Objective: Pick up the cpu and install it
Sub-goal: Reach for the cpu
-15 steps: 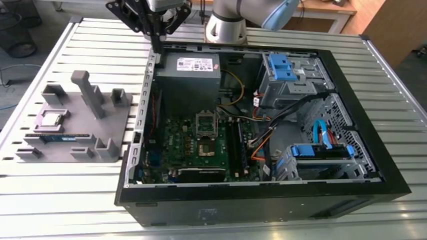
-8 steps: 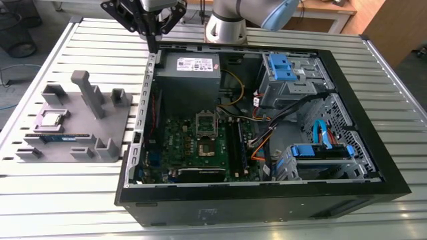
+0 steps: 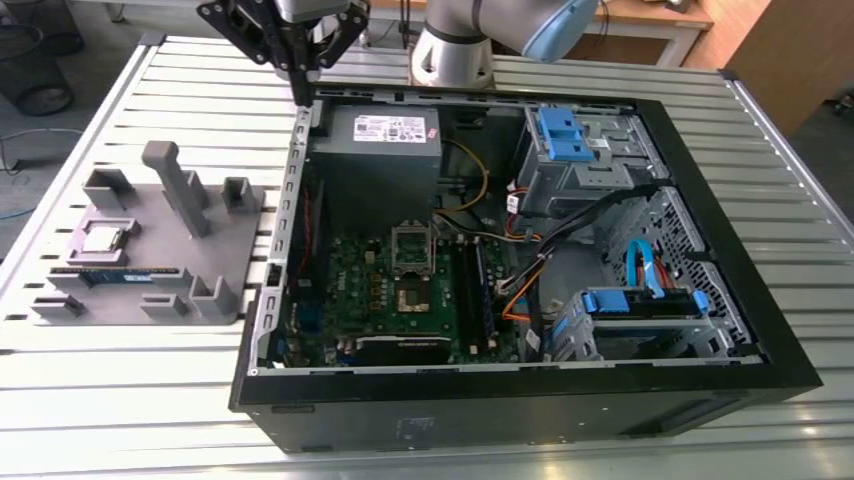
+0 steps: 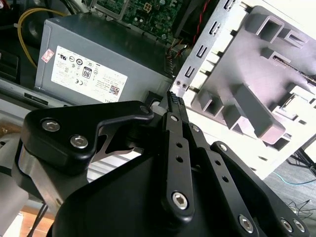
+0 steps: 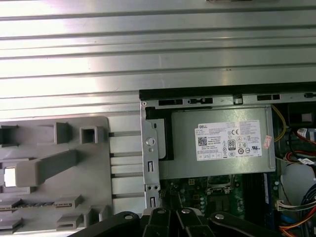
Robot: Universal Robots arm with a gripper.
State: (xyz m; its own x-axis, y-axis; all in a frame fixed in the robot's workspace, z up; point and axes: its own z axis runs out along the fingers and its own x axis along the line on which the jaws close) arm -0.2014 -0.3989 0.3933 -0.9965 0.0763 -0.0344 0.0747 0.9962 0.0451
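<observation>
The cpu (image 3: 104, 238), a small silver square chip, lies in a pocket of the grey holder (image 3: 147, 250) on the table, at the exterior view's left; in the first wrist view it is a bright square (image 5: 9, 177) at the picture's edge. My gripper (image 3: 304, 92) hangs shut and empty above the back left corner of the open computer case (image 3: 534, 400), well away from the chip. In the second wrist view its black fingers (image 4: 174, 106) meet tip to tip over the case wall. The motherboard's silver socket frame (image 3: 411, 262) lies in the case's middle.
A grey power supply (image 3: 384, 135) fills the case's back left corner, just under the gripper. Blue drive cages (image 3: 577, 140) and cables crowd the case's right side. A blue-green memory stick (image 3: 118, 274) lies on the holder beside a tall grey post (image 3: 174, 185).
</observation>
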